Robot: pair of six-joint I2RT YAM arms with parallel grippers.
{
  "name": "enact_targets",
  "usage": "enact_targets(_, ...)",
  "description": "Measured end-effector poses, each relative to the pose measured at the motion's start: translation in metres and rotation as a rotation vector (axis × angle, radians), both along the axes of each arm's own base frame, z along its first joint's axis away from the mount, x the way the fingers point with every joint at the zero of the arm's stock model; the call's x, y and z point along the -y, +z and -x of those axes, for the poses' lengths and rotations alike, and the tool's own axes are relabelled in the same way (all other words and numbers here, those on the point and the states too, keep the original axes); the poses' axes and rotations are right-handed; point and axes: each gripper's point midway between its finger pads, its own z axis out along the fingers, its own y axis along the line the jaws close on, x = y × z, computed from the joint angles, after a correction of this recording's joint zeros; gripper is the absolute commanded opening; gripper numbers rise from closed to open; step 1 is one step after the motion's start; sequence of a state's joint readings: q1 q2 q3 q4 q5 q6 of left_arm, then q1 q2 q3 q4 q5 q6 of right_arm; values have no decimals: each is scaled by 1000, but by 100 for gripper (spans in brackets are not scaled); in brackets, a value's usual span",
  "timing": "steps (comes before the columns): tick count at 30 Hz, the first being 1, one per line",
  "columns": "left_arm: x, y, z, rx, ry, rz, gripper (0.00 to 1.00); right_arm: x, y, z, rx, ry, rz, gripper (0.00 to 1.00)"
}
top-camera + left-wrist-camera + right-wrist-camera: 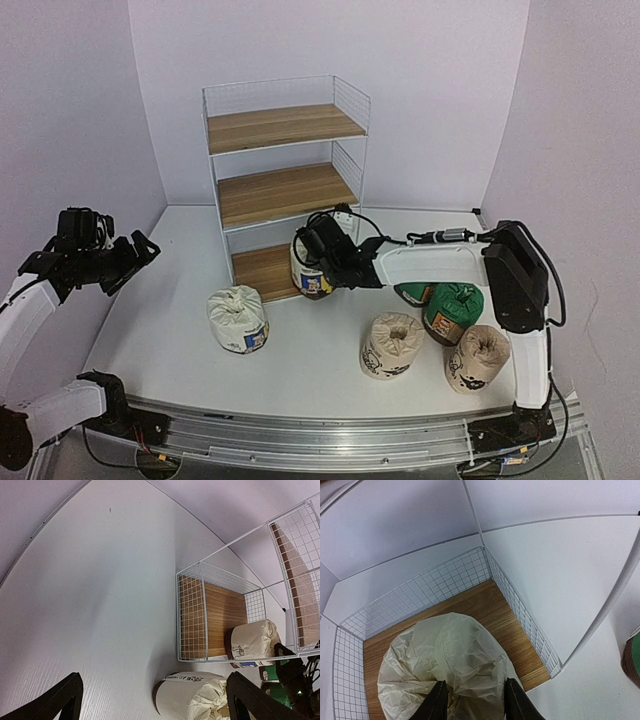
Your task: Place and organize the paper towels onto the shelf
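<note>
The shelf (285,195) stands at the back of the table, its upper two boards bare. A white paper towel roll with a blue-orange label (312,283) stands at the front right of the lowest board (505,620). My right gripper (318,245) hangs right over it. Its fingers are slightly parted on either side of the roll's gathered top (445,655), so the right gripper (474,700) is open. My left gripper (135,250) is raised at the far left, wide open and empty. In its wrist view the left gripper (155,707) looks down on a second white roll (192,697) lying on the table.
That second white roll (238,318) stands in front of the shelf. Two beige rolls (390,345) (477,357) and two green rolls (452,312) (413,293) cluster at the right, under my right arm. Walls close in on both sides.
</note>
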State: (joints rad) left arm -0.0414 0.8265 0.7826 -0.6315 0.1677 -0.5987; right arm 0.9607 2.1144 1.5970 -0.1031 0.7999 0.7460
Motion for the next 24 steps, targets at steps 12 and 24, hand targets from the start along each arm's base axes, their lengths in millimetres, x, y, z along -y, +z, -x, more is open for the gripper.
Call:
enact_targets(12, 2, -1, 0, -5, -10, 7, 100, 0, -6, -2, 10, -18, -12, 62)
enact_targets(24, 3, -6, 1, -16, -13, 10, 100, 1, 16, 16, -26, 63, -89, 84)
